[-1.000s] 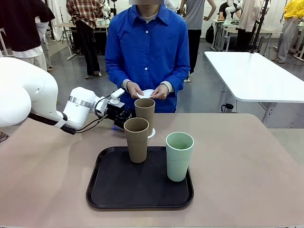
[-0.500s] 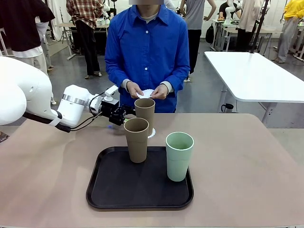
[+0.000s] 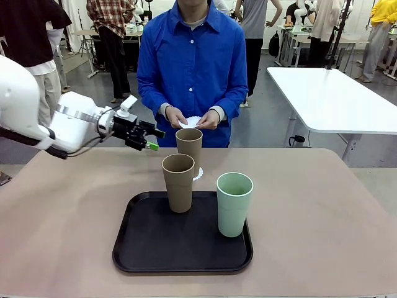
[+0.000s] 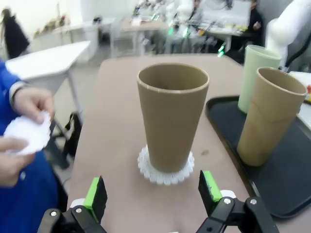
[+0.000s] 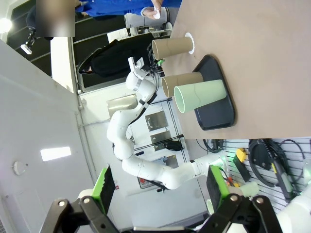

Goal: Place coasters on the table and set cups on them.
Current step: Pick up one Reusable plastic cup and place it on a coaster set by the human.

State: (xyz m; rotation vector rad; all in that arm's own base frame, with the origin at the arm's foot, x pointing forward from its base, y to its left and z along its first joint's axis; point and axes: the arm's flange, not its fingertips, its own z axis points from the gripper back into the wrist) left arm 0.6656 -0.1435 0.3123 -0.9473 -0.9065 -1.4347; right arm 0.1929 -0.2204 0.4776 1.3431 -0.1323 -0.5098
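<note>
- One tan cup stands upright on a coaster on the table. It is directly ahead of the left gripper, centred between its finger lines and not touching them.
- Left gripper: fingers spread wide with nothing between them. It hovers above the table beside that cup.
- Farther from the gripper, off to one side, are the second tan cup and the green cup. Both stand upright on the black tray with no coasters under them.
- On the gripper's other side, the person's hands hold white coasters at the table's far edge. The count is unclear.
- Right gripper: fingers spread, empty, well apart from the cups.
- Judged step: the first of three cup-and-coaster pairs is done. The next move calls for a coaster laid on bare table, then a side grip on a tray cup, probably the tan one nearest the left gripper.
- No brand, label or legible writing appears on the cups, tray or coasters.
</note>
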